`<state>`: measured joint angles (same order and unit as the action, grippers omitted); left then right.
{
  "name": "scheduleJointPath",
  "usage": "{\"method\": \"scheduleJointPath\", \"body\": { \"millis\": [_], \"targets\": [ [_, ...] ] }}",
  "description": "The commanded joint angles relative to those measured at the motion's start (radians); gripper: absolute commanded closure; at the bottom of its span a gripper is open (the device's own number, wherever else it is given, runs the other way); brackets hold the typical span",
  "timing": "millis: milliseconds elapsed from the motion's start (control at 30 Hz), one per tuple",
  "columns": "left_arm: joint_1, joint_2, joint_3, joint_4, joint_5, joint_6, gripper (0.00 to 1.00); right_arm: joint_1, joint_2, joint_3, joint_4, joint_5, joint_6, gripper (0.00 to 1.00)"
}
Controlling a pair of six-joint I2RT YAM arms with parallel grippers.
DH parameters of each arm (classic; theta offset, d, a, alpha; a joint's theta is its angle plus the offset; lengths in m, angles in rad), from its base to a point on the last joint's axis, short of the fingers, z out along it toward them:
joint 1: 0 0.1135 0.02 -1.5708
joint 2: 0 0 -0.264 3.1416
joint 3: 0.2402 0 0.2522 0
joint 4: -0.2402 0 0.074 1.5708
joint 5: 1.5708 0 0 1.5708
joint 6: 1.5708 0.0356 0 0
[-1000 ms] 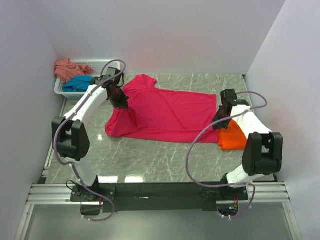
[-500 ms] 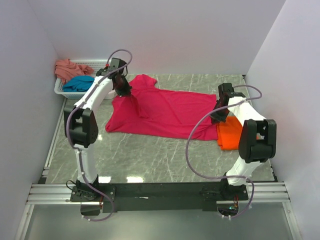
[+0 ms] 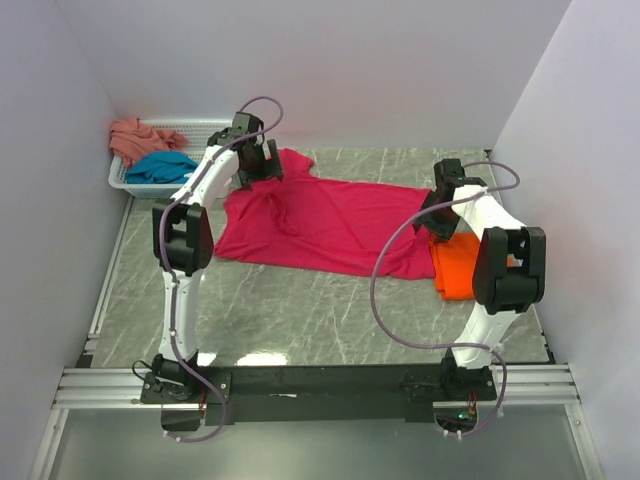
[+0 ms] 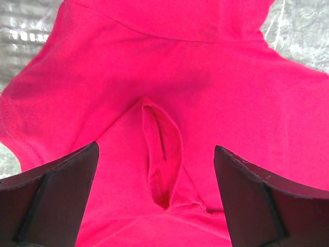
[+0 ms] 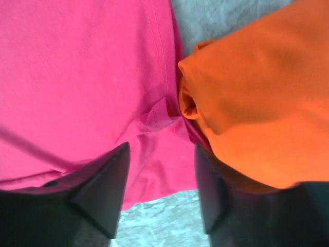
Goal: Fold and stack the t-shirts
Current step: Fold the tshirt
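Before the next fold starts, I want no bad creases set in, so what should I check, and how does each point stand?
1. Left end effector open and holding nothing: ok. A raised ridge of cloth lies between its fingers.
2. Right end effector open: ok. It is over the hem.
3. Magenta shirt lying flat: not ok. It is wrinkled and ridged at its left end.
4. Orange shirt apart from it: not ok. The two touch at the hem.
5. Teal shirt and salmon shirt out of the way: ok. Both are in the basket.
6. Either end effector touching the cloth: cannot tell.
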<state>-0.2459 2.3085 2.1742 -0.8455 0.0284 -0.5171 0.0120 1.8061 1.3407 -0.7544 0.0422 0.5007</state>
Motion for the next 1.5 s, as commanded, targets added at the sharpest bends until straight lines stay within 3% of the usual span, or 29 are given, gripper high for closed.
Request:
{"method": "scheduleJointPath", "body": {
  "millis": [0,333,800,967,1167,1467],
  "targets": [
    [0.003,-0.139,-0.052,0.051,0.004,0.009,0.01,-0.003,-0.063,0.023,0.013,0.025,-0.024,0.36],
    [0.003,-0.377,-0.548,0.207,0.024,-0.084,0.0,0.117,-0.148,-0.129,0.116,-0.039,-0.034,0.33],
    [0.031,-0.391,-0.87,0.344,-0.067,-0.187,0.01,0.171,-0.053,-0.199,0.176,-0.061,-0.085,0.32],
    [0.065,-0.431,-0.971,0.304,-0.126,-0.254,0.0,0.18,-0.051,-0.253,0.187,-0.09,-0.117,0.32],
    [0.068,-0.657,-1.186,0.25,-0.191,-0.337,0.01,0.201,-0.076,-0.365,0.188,-0.156,-0.102,0.31],
    [0.069,-0.897,-1.381,0.027,-0.275,-0.506,0.01,0.275,-0.306,-0.609,0.159,-0.165,0.015,0.3]
  ]
}}
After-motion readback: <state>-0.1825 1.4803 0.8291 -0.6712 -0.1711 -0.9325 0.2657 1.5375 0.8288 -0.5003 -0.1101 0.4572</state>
